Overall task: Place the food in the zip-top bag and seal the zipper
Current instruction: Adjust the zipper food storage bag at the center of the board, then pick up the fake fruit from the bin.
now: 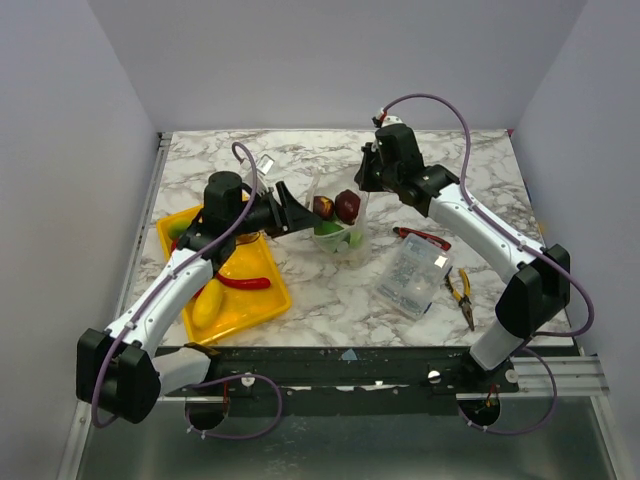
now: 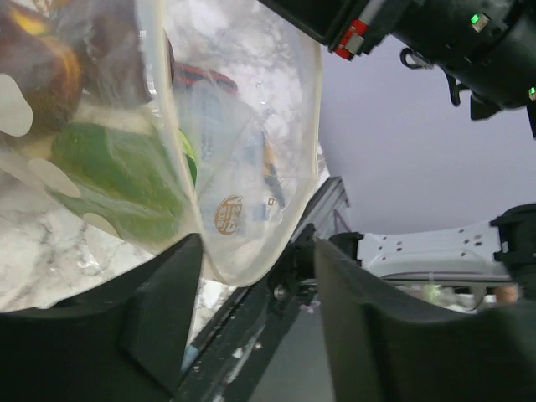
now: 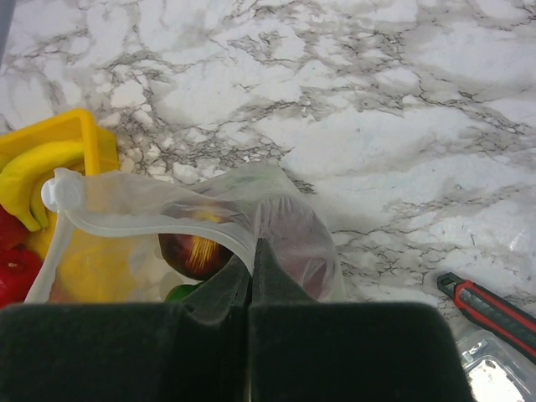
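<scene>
The clear zip-top bag (image 1: 340, 232) stands at the table's middle, holding two dark red fruits (image 1: 346, 205) and green food (image 1: 336, 238). My right gripper (image 1: 363, 184) is shut on the bag's mouth edge; in the right wrist view the gripper (image 3: 252, 251) pinches the pale zipper strip (image 3: 142, 223) above a dark red fruit (image 3: 193, 253). My left gripper (image 1: 298, 213) is open at the bag's left side. In the left wrist view the gripper (image 2: 255, 255) has the bag's upper edge (image 2: 243, 209) between its spread fingers, with green food (image 2: 117, 176) inside the bag.
A yellow tray (image 1: 262, 305) at the front left holds a red chili (image 1: 246, 283), yellow food (image 1: 208, 301) and a green piece (image 1: 178, 228). To the right of the bag lie a red-black box cutter (image 1: 421, 237), a clear plastic box (image 1: 413, 276) and yellow-handled pliers (image 1: 462, 292).
</scene>
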Tool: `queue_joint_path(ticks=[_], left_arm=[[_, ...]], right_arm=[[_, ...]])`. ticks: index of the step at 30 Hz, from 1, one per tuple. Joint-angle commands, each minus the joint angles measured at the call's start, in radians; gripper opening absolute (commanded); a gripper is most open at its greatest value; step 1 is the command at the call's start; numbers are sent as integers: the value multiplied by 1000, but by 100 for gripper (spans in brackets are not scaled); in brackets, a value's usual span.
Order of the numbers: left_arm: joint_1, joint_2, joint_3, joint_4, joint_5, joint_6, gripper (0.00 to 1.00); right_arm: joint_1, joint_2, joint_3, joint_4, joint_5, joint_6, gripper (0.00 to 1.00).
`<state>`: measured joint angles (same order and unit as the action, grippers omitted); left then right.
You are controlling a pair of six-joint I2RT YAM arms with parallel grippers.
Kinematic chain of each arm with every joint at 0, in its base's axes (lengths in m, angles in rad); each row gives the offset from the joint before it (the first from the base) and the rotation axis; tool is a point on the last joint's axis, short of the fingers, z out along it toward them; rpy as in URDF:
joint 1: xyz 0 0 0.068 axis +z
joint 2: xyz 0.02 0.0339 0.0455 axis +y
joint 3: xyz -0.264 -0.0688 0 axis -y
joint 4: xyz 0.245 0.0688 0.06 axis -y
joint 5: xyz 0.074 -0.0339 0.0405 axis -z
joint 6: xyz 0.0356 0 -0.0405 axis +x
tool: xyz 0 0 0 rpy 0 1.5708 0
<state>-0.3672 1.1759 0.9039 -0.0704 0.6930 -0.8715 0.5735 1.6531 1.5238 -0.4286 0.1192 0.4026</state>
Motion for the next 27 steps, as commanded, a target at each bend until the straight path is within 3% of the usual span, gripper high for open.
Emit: queue_joint_path(ticks=[1,8,13,19,27], left_arm=[[24,-59,25,-61,-18,71,65],[113,-203,-35,-271,-205,176,86],[159,-314,-84,-498,-595,195,97],[189,-358,-185,-582,-870,190,98],[205,-235,-240,-626,-1022,126,99]], right_arm=[[-9,-17,12,-7,24,-5,0],[-11,-25,1,-8,30,-7,0],[-12,-25,-14,7,8,-1,0],[-15,-18,-28,20,-24,10,0],[-14,-23,-35,21,-35,6,0]])
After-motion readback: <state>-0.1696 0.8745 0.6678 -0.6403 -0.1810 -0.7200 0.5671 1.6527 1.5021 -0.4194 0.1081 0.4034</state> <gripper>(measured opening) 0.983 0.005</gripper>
